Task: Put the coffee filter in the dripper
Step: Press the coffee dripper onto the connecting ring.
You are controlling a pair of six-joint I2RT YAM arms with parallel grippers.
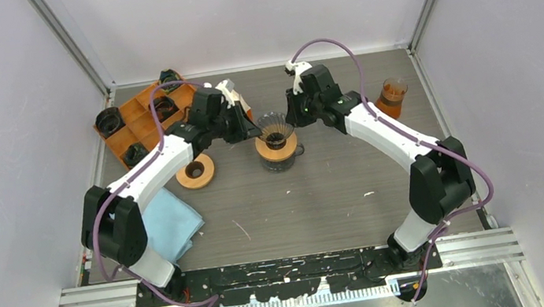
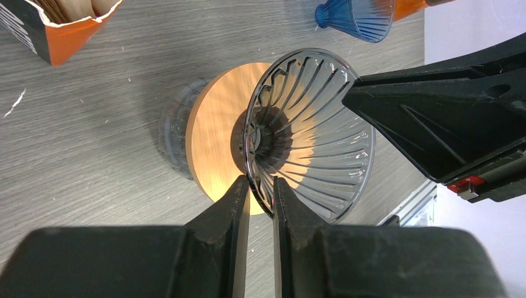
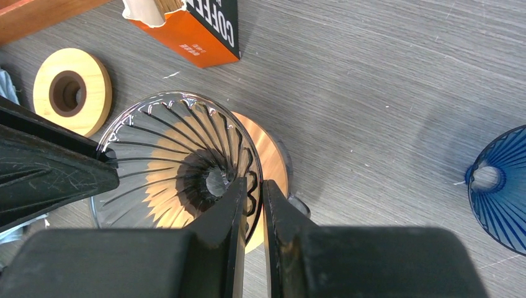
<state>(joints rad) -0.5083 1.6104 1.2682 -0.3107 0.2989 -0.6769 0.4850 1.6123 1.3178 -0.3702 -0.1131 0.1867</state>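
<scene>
The smoked clear ribbed dripper [image 1: 275,128] stands over a wooden collar [image 1: 276,146] on a glass server, mid-table. It holds no filter. My left gripper [image 1: 254,128] is shut on its left rim, with the rim [image 2: 257,180] between the fingers of the left gripper [image 2: 260,184]. My right gripper [image 1: 294,119] is shut on the opposite rim; the right wrist view shows the rim [image 3: 254,177] inside the right gripper [image 3: 253,185]. Brown paper coffee filters [image 3: 152,9] stand in an orange and black box [image 2: 62,28] behind the dripper.
A loose wooden ring [image 1: 196,171] lies left of the server. An orange tray [image 1: 139,122] with black cups is at the back left. A blue cloth [image 1: 171,222] lies front left. A blue dripper [image 3: 499,198] and an orange-brown glass [image 1: 391,98] are at the right.
</scene>
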